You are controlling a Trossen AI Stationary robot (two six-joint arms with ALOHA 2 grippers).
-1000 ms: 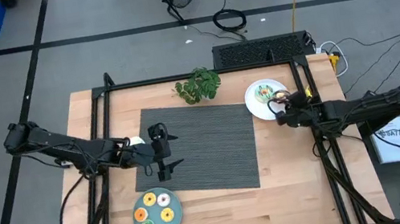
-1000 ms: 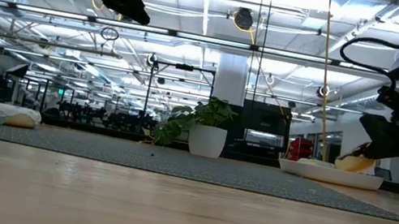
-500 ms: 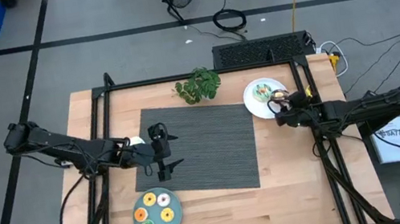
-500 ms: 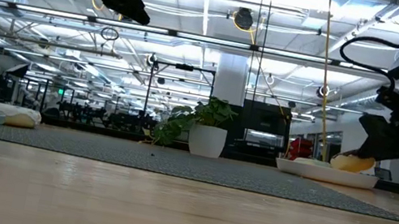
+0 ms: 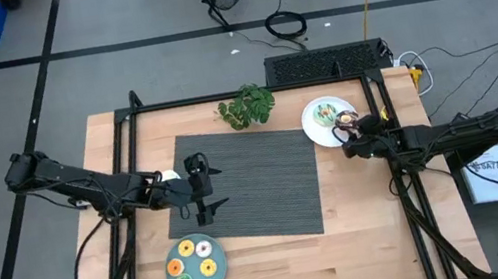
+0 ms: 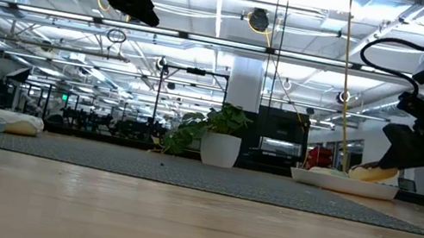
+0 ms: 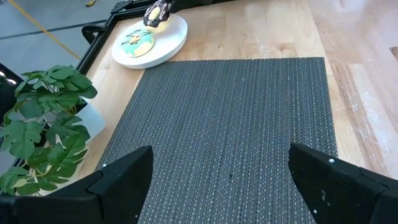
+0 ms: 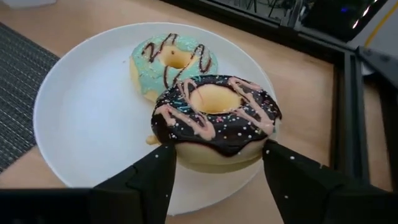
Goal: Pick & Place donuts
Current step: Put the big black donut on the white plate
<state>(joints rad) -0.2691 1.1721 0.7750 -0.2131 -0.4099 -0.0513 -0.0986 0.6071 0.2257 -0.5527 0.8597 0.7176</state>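
A brown-iced donut (image 8: 214, 121) with pink drizzle lies on the near rim of the white plate (image 8: 87, 112) at the table's far right. It is tilted, its far side leaning on a teal-iced donut (image 8: 171, 62). My right gripper (image 8: 217, 155) is open, one finger on either side of the brown donut's near half, also seen in the high view (image 5: 347, 133). My left gripper (image 5: 215, 189) hangs open above the dark mat (image 5: 256, 179), holding nothing. Several more donuts (image 5: 186, 249) lie on the teal plate (image 5: 221, 276) at the near left. My right gripper comes slanting down from the table's right, its fingers (image 8: 163, 163) flanking the brown donut's sides (image 8: 163, 134). I cannot tell whether they touch it. The donut rests on the plate rim and on the teal donut.
A potted leafy plant (image 5: 245, 106) stands at the mat's far edge, left of the white plate. A black frame rail (image 8: 348, 93) runs just beyond the plate on the right. Bare wood lies along the near right of the table (image 5: 376, 230).
My right gripper has edged toward the white plate. The plate, with both donuts, has slid a little toward the table's far left. My left arm has kept still.
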